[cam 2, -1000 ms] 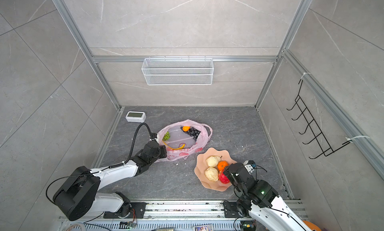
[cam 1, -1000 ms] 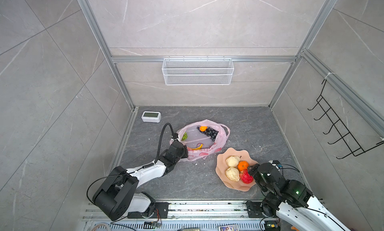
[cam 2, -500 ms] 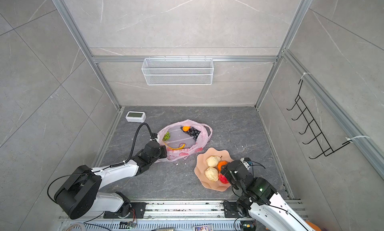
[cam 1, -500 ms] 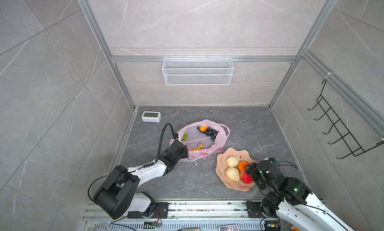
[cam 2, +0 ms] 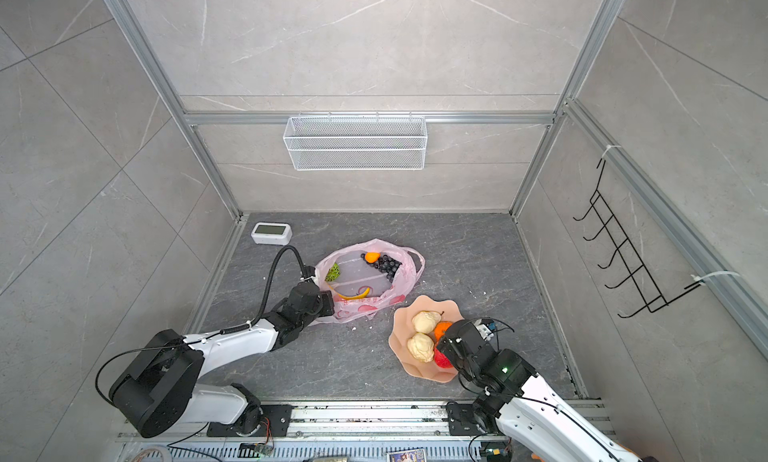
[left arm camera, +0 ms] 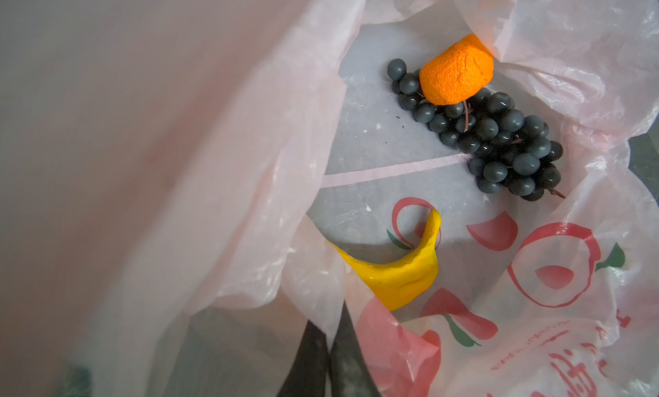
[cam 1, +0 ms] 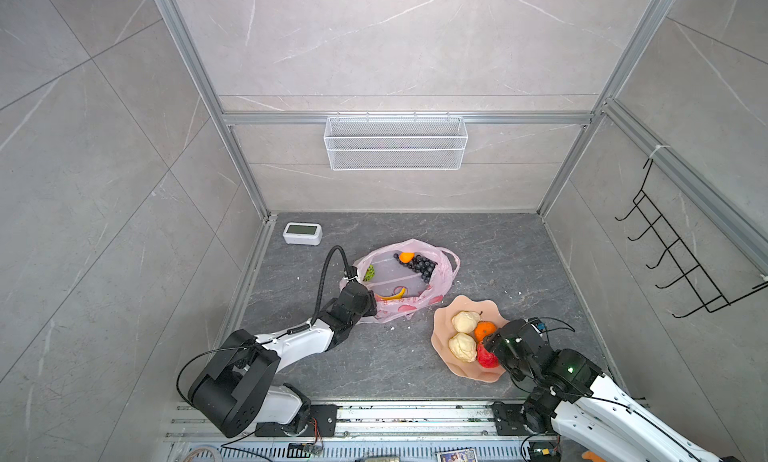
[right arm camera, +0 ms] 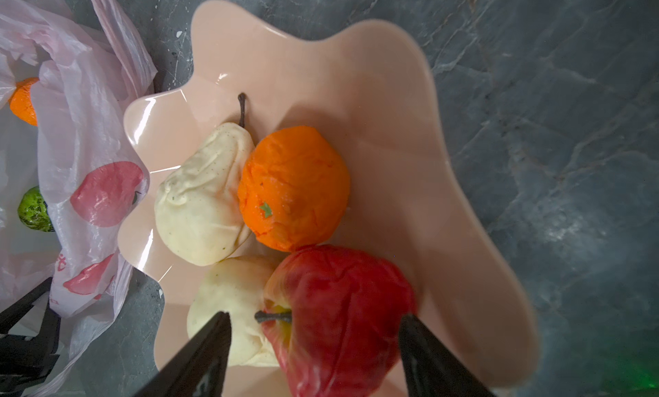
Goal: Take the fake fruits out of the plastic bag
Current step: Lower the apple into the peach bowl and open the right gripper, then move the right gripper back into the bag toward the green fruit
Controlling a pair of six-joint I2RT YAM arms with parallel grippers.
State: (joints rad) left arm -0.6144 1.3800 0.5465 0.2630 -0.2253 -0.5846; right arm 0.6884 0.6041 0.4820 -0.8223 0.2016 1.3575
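Note:
The pale pink plastic bag (cam 1: 409, 306) lies open on the grey floor. Inside it are an orange (left arm camera: 456, 70), a dark grape bunch (left arm camera: 499, 145), a yellow banana (left arm camera: 403, 270) and a bumpy green ball (cam 1: 368, 273). My left gripper (left arm camera: 330, 338) is shut on the bag's near rim. Two cream lumps (right arm camera: 203, 202), an orange (right arm camera: 292, 188) and a red apple (right arm camera: 338, 316) rest in the peach dish (right arm camera: 410, 134). My right gripper (right arm camera: 315, 318) hangs open over the dish. Its fingers straddle the apple without clamping it.
A white clock (cam 1: 302, 233) sits at the back left of the floor. A wire basket (cam 1: 395, 142) hangs on the back wall and a black hook rack (cam 1: 681, 256) on the right wall. The dish (cam 1: 465, 304) almost touches the bag.
My right gripper has slid a little left, further over the dish and apple. The left gripper and the bag have stayed put.

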